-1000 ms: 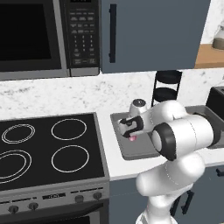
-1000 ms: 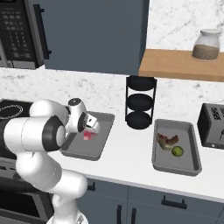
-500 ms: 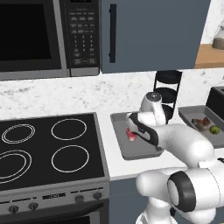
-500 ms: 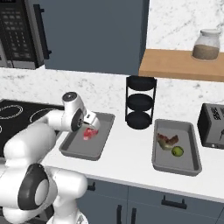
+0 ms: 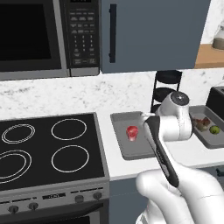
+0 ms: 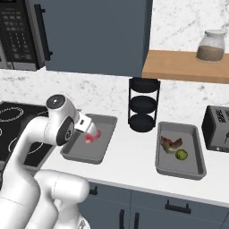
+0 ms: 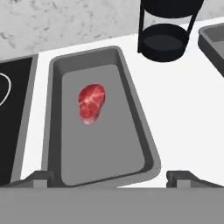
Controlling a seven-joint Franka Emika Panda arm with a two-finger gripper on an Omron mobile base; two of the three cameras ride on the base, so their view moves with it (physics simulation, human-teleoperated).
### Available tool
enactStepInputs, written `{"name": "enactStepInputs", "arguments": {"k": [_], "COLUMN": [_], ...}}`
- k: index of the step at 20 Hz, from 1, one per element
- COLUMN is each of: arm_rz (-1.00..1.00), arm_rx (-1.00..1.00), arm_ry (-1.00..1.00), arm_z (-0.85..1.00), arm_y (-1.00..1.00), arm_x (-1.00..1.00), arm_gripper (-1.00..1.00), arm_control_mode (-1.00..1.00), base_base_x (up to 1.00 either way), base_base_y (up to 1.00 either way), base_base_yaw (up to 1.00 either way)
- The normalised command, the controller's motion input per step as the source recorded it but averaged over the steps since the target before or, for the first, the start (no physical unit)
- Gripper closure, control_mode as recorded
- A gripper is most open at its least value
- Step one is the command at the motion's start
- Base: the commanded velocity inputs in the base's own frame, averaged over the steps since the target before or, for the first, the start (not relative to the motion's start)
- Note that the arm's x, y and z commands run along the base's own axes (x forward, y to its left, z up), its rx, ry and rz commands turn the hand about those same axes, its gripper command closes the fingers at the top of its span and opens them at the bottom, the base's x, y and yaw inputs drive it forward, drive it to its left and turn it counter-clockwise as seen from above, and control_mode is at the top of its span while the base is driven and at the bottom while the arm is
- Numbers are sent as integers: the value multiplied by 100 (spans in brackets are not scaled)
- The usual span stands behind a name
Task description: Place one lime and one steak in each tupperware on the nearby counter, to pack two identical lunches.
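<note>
Two grey rounded-rim tupperware trays on white counter (image 6: 129, 154): left tray (image 7: 131, 109) with one flat red steak (image 7: 91, 103); right tray (image 6: 195, 154) with brown steak (image 6: 172, 143), round lime (image 6: 181, 154). Gripper (image 7: 111, 177) above left tray, fingers apart, nothing held.

No legible txt or labels.

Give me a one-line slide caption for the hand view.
Open fingers above a grey tupperware holding one red steak, black rack beyond.
</note>
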Motion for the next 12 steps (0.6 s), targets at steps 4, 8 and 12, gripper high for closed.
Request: {"name": "enactStepInputs", "arguments": {"k": [4, 8, 12], "arm_rz": [5, 9, 0], "arm_rx": [-7, -8, 0], "arm_ry": [-15, -7, 0], "arm_z": [49, 41, 0], "arm_y": [7, 11, 0], "arm_x": [-100, -100, 0], "arm_gripper": [-100, -100, -100], "arm_control_mode": [-100, -100, 100], "base_base_x": [0, 0, -98], "base_base_y": [0, 0, -2], "base_base_yaw": [0, 0, 4]}}
